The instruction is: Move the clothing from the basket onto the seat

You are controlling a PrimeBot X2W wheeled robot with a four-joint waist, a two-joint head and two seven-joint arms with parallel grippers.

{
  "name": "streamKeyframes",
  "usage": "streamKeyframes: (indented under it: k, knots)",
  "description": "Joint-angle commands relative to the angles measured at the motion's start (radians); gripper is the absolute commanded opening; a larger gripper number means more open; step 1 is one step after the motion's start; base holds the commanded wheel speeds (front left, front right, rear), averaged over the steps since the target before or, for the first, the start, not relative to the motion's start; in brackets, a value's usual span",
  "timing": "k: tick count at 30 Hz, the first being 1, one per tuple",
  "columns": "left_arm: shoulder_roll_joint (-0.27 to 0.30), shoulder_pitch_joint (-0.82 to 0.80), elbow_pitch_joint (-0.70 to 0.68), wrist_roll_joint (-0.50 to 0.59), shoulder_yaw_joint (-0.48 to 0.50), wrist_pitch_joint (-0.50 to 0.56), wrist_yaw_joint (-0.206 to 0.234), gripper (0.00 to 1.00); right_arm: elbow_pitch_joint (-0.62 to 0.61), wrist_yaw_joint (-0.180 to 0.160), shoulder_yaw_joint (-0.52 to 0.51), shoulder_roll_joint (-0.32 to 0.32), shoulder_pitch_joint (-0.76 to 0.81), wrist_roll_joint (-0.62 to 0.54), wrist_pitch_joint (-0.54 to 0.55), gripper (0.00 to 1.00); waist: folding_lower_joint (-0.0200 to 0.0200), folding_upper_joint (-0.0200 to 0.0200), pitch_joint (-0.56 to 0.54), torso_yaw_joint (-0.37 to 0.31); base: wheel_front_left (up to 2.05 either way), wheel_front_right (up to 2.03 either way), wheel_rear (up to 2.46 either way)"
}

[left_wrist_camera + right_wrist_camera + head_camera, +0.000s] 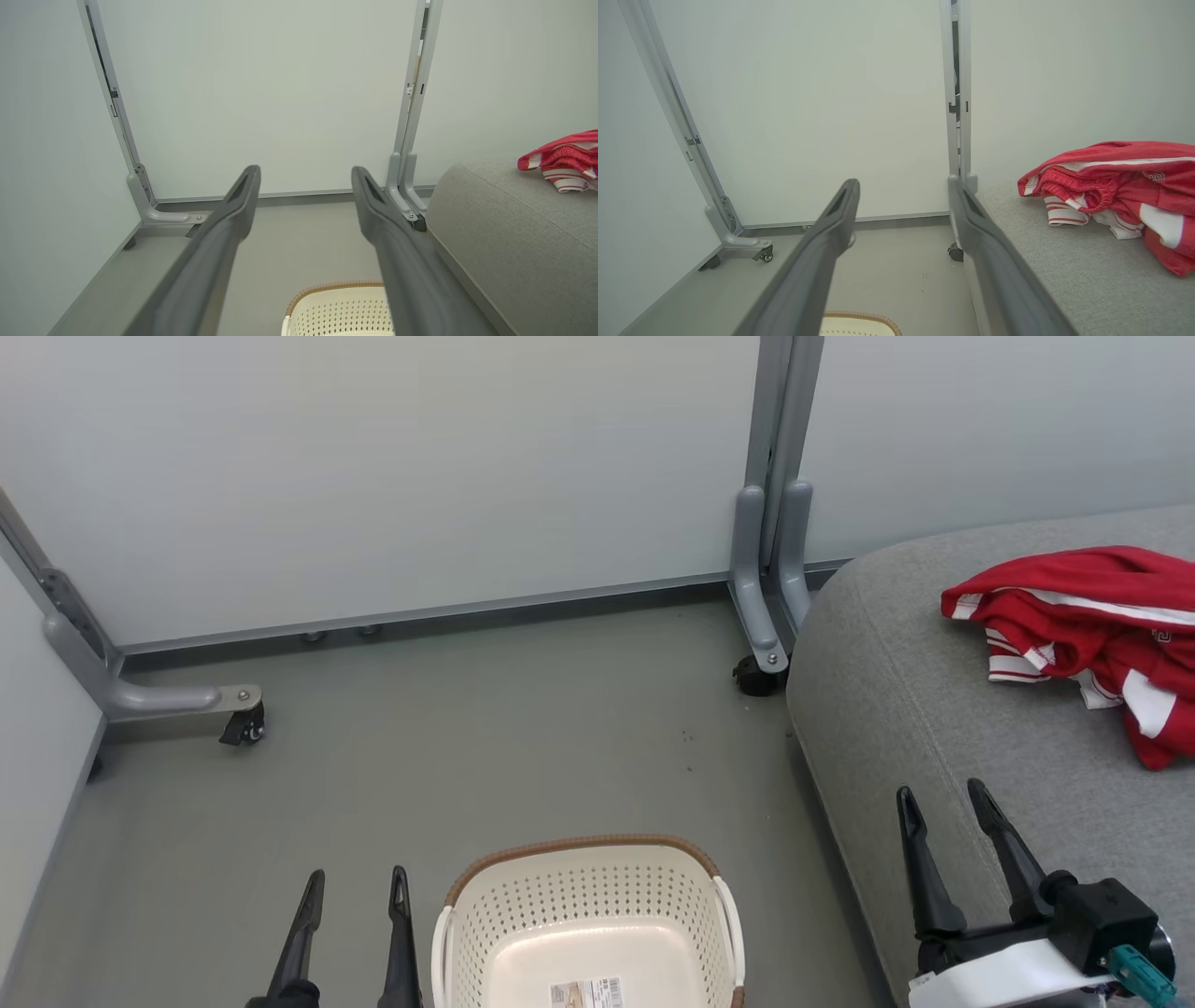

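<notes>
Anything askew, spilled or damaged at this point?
Nothing stands out. The clothing lies crumpled on the seat; the basket stands upright on the floor, its visible inside bare but for a label. The left gripper and right gripper are open, holding nothing.

the basket (583,905) is cut off by the head view's bottom edge, and the print on the label (586,993) on its floor is too small to read. the clothing (1092,616) runs off the right edge, bunched so one garment cannot be told from another. the seat (896,728) runs past the right and bottom edges. the left gripper (359,887) is cut off below its fingers.
</notes>
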Motion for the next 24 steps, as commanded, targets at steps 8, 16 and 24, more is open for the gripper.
streamKeyframes:
  k: [8, 16, 24]
  knots:
    - [0.001, 0.034, 0.001, -0.032, 0.002, 0.0, -0.01, 1.0, 0.024, -0.001, 0.021, -0.018, 0.016, -0.01, 0.0, 1.0, 0.0001, -0.0001, -0.014, -0.03, 0.0, 0.0, 0.0]
    - [0.001, 0.011, 0.009, -0.029, -0.004, 0.0, -0.009, 1.0, 0.03, -0.001, 0.055, -0.022, -0.001, -0.013, 0.0, 1.0, 0.0001, -0.0001, -0.002, -0.034, 0.0, 0.0, 0.0]
    - [0.002, 0.018, 0.022, -0.11, 0.0, 0.008, -0.009, 0.0, 0.052, 0.0, 0.057, -0.02, 0.011, 0.057, 0.009, 0.0, 0.0001, -0.0001, 0.004, -0.032, 0.0, 0.0, 0.0]
